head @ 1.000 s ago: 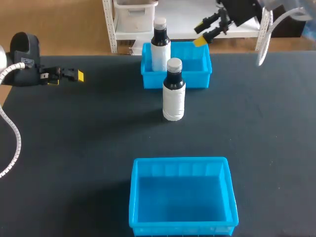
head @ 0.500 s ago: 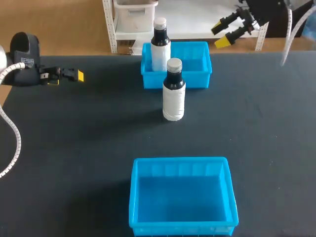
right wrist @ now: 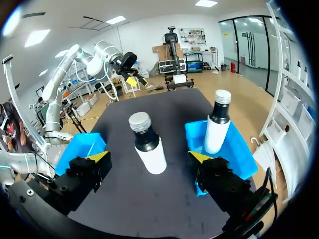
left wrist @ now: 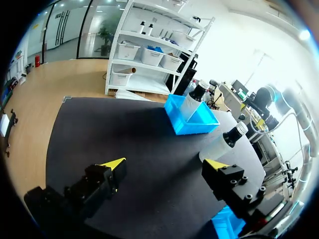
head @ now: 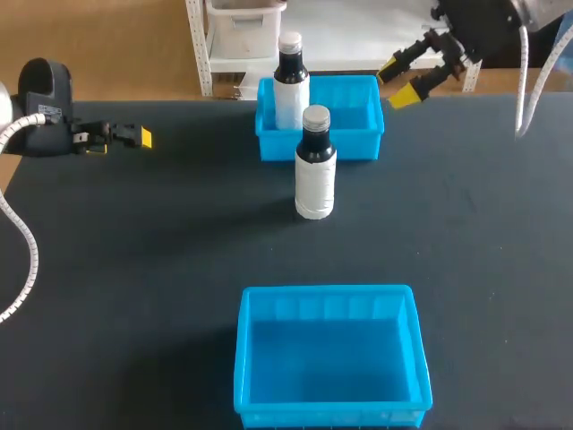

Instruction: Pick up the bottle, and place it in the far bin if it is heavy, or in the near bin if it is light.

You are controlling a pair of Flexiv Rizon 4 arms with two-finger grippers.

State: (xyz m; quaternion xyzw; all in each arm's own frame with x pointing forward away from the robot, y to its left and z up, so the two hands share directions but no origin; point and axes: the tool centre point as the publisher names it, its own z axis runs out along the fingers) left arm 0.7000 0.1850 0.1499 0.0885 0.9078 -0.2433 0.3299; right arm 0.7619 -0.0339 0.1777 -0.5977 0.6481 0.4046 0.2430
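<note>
A white bottle [head: 314, 170] with a black neck and silver cap stands upright on the black table, just in front of the far blue bin [head: 363, 134]. A second, similar bottle [head: 290, 85] stands in that bin's left corner. The near blue bin [head: 331, 358] holds nothing. My right gripper [head: 396, 81] hangs open above the table's far edge, right of the far bin. In the right wrist view, the standing bottle [right wrist: 148, 151] lies ahead between the open gripper's [right wrist: 149, 157] fingers, well apart from them. My left gripper [head: 134, 137] stands open at the far left, holding nothing.
In the left wrist view, the open left gripper [left wrist: 164, 164] looks across bare black table towards the standing bottle [left wrist: 219, 147] and the far bin [left wrist: 192, 122]. The near bin [right wrist: 82, 147] lies left of the right gripper.
My right gripper has moved right, away from above the far bin, risen slightly and turned. The left arm and both bottles have stayed put.
</note>
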